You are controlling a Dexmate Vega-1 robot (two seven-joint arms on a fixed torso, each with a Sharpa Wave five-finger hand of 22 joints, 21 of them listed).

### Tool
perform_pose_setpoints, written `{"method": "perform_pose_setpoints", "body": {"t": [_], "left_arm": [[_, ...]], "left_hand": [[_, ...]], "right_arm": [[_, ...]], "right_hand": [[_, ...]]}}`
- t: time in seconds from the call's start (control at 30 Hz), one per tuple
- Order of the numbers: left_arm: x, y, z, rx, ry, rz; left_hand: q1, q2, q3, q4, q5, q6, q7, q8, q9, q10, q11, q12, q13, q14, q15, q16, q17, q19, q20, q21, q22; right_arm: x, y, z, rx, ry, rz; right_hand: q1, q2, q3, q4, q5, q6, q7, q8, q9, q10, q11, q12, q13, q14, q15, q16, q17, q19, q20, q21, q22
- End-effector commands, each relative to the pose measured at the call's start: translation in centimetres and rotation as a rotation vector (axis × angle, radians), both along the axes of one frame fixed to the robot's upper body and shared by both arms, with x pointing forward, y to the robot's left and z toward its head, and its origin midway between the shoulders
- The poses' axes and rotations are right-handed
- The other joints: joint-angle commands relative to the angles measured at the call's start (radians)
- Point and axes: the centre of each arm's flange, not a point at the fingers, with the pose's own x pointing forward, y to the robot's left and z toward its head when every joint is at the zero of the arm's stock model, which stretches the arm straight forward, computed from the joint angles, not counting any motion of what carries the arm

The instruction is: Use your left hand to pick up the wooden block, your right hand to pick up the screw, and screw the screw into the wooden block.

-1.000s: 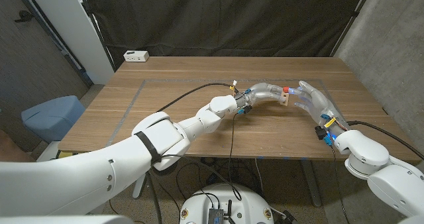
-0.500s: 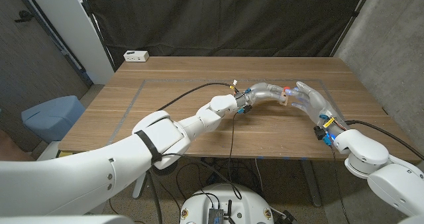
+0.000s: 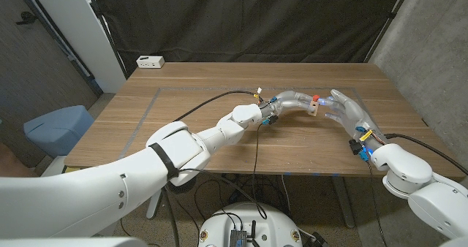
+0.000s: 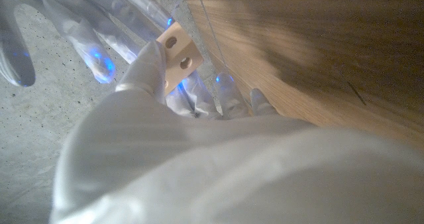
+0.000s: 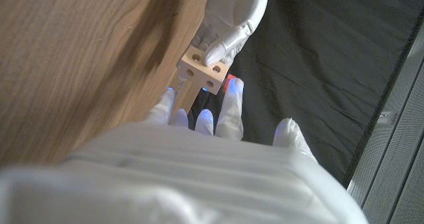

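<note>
My left hand [image 3: 291, 101] holds the small wooden block [image 3: 312, 109] above the table's middle right. The block [image 4: 177, 54] is pale and shows four round holes; in the right wrist view the left hand's fingers [image 5: 232, 18] clamp the block [image 5: 201, 71] from the far side. The screw's red head [image 3: 316, 99] sits at the top of the block. My right hand [image 3: 345, 110] stands just right of the block, its fingertips [image 5: 228, 101] at the red screw head [image 5: 229, 84]. The screw's shaft is hidden.
The wooden table [image 3: 219, 82] stretches left and far of the hands. A white box [image 3: 150, 61] lies at its far left corner. A black cable [image 3: 212, 101] runs along my left arm. A dark curtain hangs behind the table.
My right hand edged a little toward the block and then slightly back. The left hand and block have stayed in place.
</note>
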Motion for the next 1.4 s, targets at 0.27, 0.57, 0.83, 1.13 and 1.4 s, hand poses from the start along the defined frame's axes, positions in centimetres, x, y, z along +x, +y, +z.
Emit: {"method": "perform_pose_setpoints", "body": {"t": [0.27,0.57,0.83,1.13,1.4], "left_arm": [[-0.1,-0.1,0.1,-0.002,-0.007,-0.002],[-0.4,-0.1,0.1,0.000,-0.021,-0.016],[-0.7,-0.1,0.0,-0.005,-0.038,-0.032],[-1.0,-0.2,0.0,-0.007,-0.051,-0.044],[-1.1,-0.4,0.0,-0.008,-0.053,-0.045]], "left_hand": [[-0.073,0.082,0.067,0.071,0.007,0.073,0.026,0.007,0.006,0.011,-0.002,0.032,0.004,0.009,-0.059,0.004,0.006,0.003,0.006,0.006,0.004],[-0.075,0.083,0.068,0.072,0.007,0.074,0.026,0.007,0.006,0.010,-0.002,0.032,0.005,0.009,-0.057,0.004,0.005,0.003,0.006,0.006,0.004],[-0.077,0.084,0.068,0.073,0.007,0.072,0.024,0.006,0.006,0.009,-0.001,0.031,0.005,0.008,-0.058,0.003,0.005,0.002,0.006,0.006,0.004],[-0.076,0.083,0.068,0.072,0.007,0.072,0.027,0.006,0.006,0.011,-0.002,0.032,0.004,0.008,-0.058,0.004,0.005,0.003,0.004,0.006,0.004],[-0.075,0.083,0.069,0.072,0.007,0.072,0.027,0.006,0.006,0.012,-0.001,0.032,0.004,0.008,-0.057,0.003,0.005,0.003,0.005,0.006,0.004]], "right_arm": [[0.0,-0.4,-0.1,0.024,-0.016,-0.040],[0.4,-0.2,-0.1,0.022,-0.016,-0.031],[0.7,0.0,0.0,0.014,-0.019,-0.023],[0.6,-0.1,0.1,0.004,-0.024,-0.016],[0.8,-0.2,0.4,-0.004,-0.019,0.000]], "right_hand": [[-0.001,-0.007,0.006,-0.001,0.003,-0.058,-0.015,-0.033,0.002,-0.026,0.005,-0.015,0.004,-0.002,0.004,-0.005,0.002,0.005,0.002,0.005,0.003],[-0.002,-0.008,0.005,-0.001,0.003,-0.116,-0.039,-0.045,0.001,-0.062,0.005,-0.026,0.004,-0.023,0.012,-0.014,0.003,-0.006,0.002,0.000,0.004],[-0.002,-0.009,0.005,-0.002,0.003,-0.182,-0.057,-0.051,0.000,-0.093,0.012,-0.031,0.004,-0.040,0.012,-0.019,0.004,-0.013,0.001,-0.002,0.004],[-0.006,-0.008,0.002,0.001,0.002,-0.236,-0.073,-0.048,-0.001,-0.144,0.022,-0.036,0.004,-0.062,0.014,-0.022,0.007,-0.020,-0.006,-0.003,0.004],[-0.010,-0.010,0.000,0.003,0.002,-0.259,-0.075,-0.048,-0.001,-0.160,0.028,-0.034,0.003,-0.073,0.015,-0.023,0.008,-0.030,-0.005,-0.005,0.004]]}}
